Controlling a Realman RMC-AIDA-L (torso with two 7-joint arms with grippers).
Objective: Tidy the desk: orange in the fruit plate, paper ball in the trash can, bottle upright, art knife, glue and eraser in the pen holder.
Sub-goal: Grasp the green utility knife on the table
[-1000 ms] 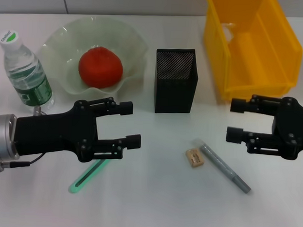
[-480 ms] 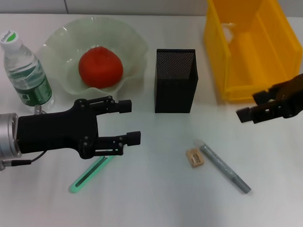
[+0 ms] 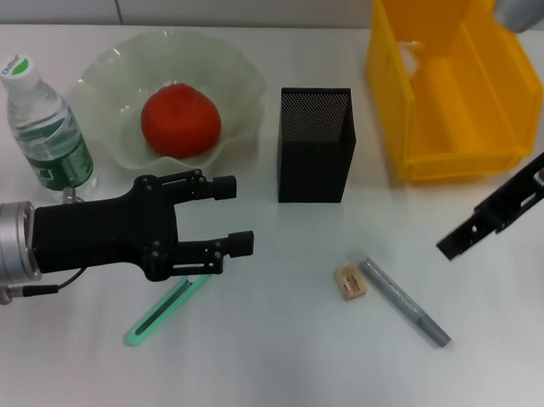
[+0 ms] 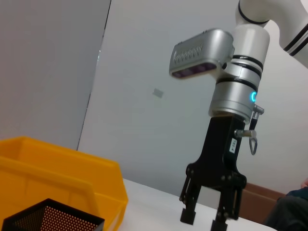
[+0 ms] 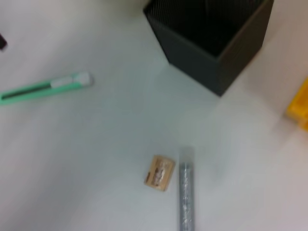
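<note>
The orange (image 3: 179, 120) lies in the pale green fruit plate (image 3: 107, 64). The bottle (image 3: 46, 133) stands upright beside it. A black mesh pen holder (image 3: 316, 142) (image 5: 211, 33) stands mid-table. In front of it lie the tan eraser (image 3: 350, 282) (image 5: 160, 172) and the grey glue stick (image 3: 404, 300) (image 5: 186, 195). The green art knife (image 3: 161, 311) (image 5: 45, 86) lies just under my open left gripper (image 3: 238, 216). My right gripper (image 3: 451, 244) (image 4: 202, 222) hangs open and empty, raised to the right of the glue. A white scrap (image 3: 409, 53), maybe the paper ball, shows in the yellow trash can (image 3: 455, 85).
The yellow trash can's wall (image 4: 57, 168) stands close to the right of the pen holder (image 4: 53, 216). White table surface stretches along the front edge and between the knife and the eraser.
My right gripper has lowered and swung right, turning from level to pointing down at the table. The left gripper has barely moved. No object has shifted.
</note>
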